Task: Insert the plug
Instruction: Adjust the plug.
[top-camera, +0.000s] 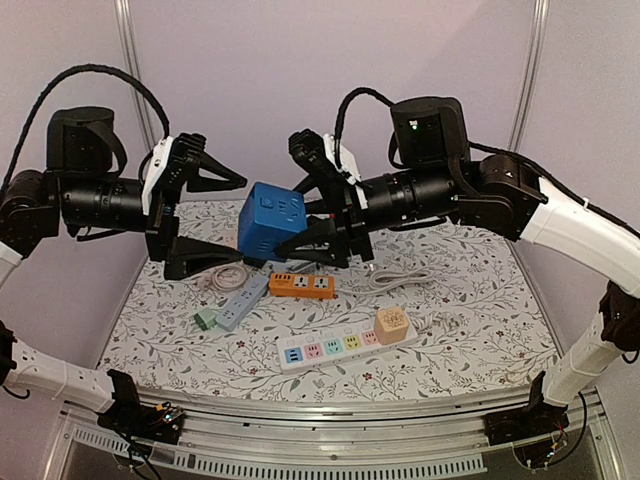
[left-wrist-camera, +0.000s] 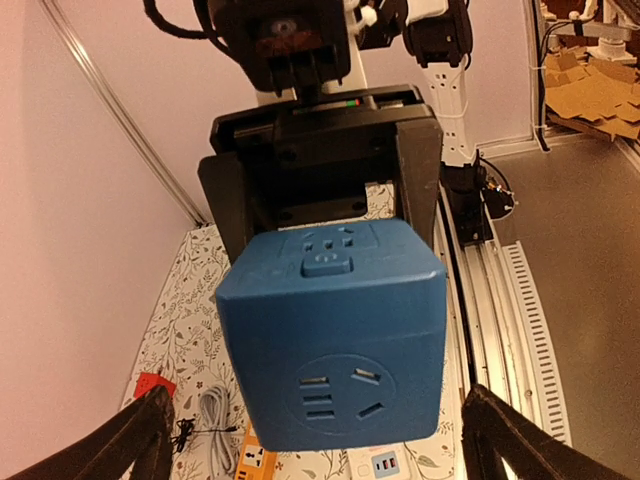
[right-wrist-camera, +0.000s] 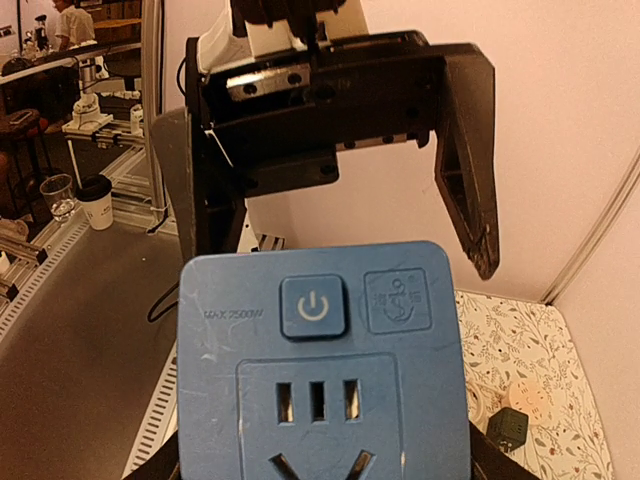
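The plug is a blue cube (top-camera: 272, 220) with socket faces, hanging in the air above the back of the table; its prongs are hidden. My right gripper (top-camera: 303, 205) is shut on it from the right, one finger above and one below. In the right wrist view the cube (right-wrist-camera: 320, 360) fills the space between my fingers, power button facing me. My left gripper (top-camera: 218, 220) stands open just left of the cube, not touching it. In the left wrist view its fingertips (left-wrist-camera: 140, 440) flank the cube (left-wrist-camera: 335, 350) with gaps on both sides.
On the flowered table lie an orange power strip (top-camera: 300, 286), a white power strip (top-camera: 335, 348) with a peach cube (top-camera: 390, 325) plugged into it, a pale blue strip (top-camera: 240, 303), a green plug (top-camera: 206, 319) and a white cable (top-camera: 400, 277).
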